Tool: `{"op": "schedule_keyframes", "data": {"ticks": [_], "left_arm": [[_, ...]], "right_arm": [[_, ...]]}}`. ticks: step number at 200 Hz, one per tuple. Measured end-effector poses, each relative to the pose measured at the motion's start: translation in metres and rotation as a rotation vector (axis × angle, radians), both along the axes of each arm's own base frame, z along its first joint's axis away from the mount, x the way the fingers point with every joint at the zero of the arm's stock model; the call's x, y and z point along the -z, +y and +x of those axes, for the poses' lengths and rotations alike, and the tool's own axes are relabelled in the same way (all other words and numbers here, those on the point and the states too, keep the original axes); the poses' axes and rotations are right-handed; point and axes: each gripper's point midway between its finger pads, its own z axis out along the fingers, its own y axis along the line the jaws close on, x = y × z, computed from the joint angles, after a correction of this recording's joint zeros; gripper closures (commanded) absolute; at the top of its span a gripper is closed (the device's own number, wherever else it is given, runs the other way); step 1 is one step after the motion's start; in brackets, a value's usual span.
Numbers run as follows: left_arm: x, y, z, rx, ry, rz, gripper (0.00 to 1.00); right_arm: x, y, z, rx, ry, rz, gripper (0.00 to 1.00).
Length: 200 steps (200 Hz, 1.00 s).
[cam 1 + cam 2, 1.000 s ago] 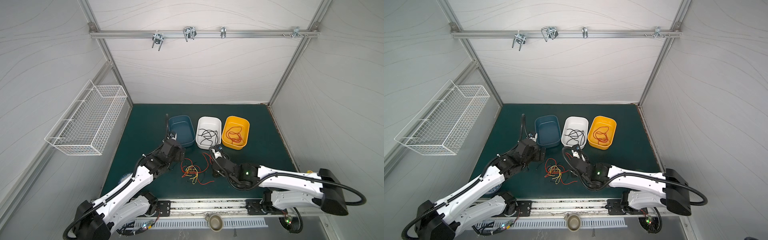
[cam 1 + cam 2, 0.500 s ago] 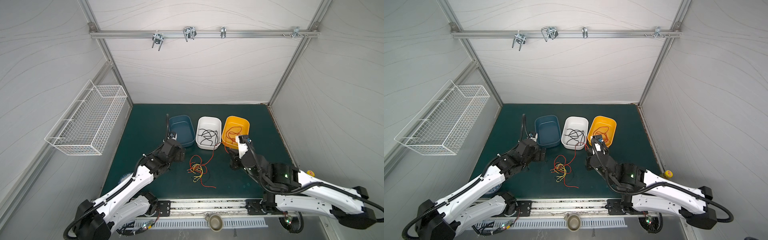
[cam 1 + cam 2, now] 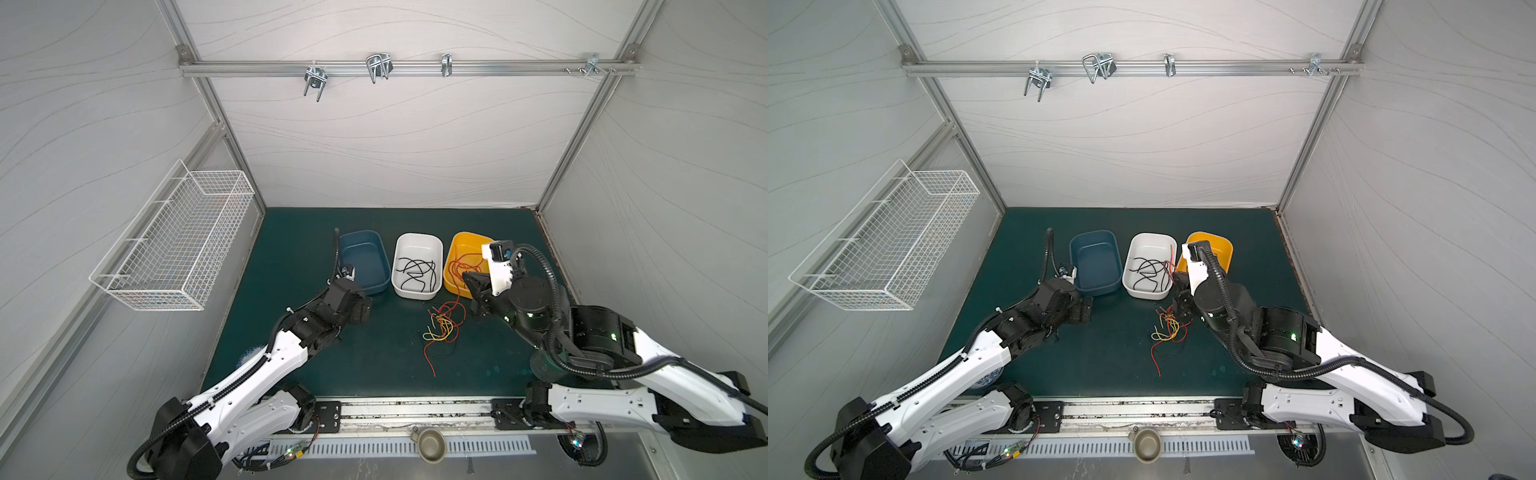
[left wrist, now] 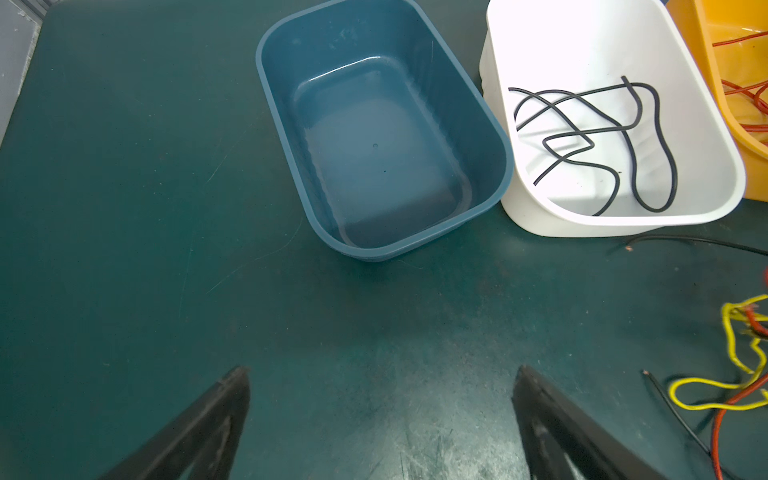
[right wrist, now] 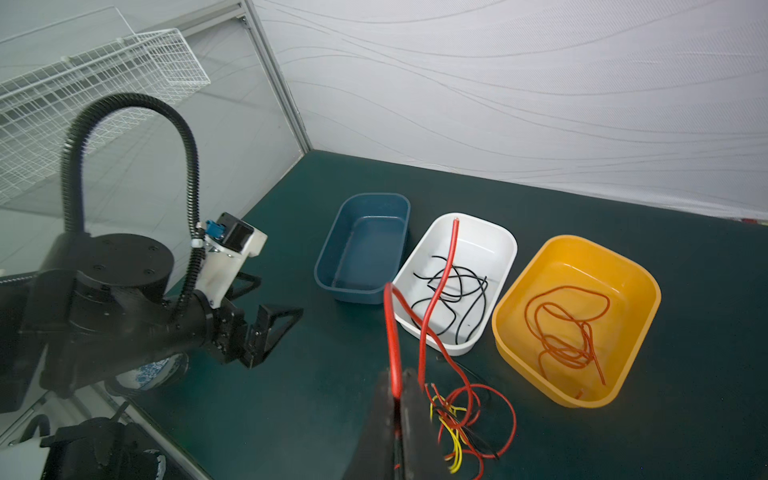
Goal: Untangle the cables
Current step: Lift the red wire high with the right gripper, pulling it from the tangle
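Right tool (image 5: pixel 398 376) clamps a red cable (image 5: pixel 389 328), apparently rising from the tangle (image 5: pixel 455 419); left tool (image 4: pixel 382 372) gapes wide, holding nothing.

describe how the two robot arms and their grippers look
The left arm and right arm have white plastic link shells with black joints and wrists. A black corrugated conduit loops along each. The left gripper and right gripper have black, triangular, open-framed fingers. A white camera housing with a blue connector sits at each wrist. Small green lights glow on the right arm.
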Motion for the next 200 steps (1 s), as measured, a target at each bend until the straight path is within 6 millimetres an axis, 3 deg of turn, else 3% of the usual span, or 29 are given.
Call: {"op": "schedule_keyframes", "data": {"ticks": [130, 200], "left_arm": [[0.006, -0.002, 0.0, 0.009, 0.019, 0.01, 0.0], [0.006, -0.011, -0.004, 0.046, 0.026, -0.003, 0.0]], "right_arm": [[-0.116, 0.03, -0.022, -0.218, -0.062, 0.139, 1.0], [-0.163, 0.046, -0.033, -0.311, -0.09, 0.214, 1.0]]}}
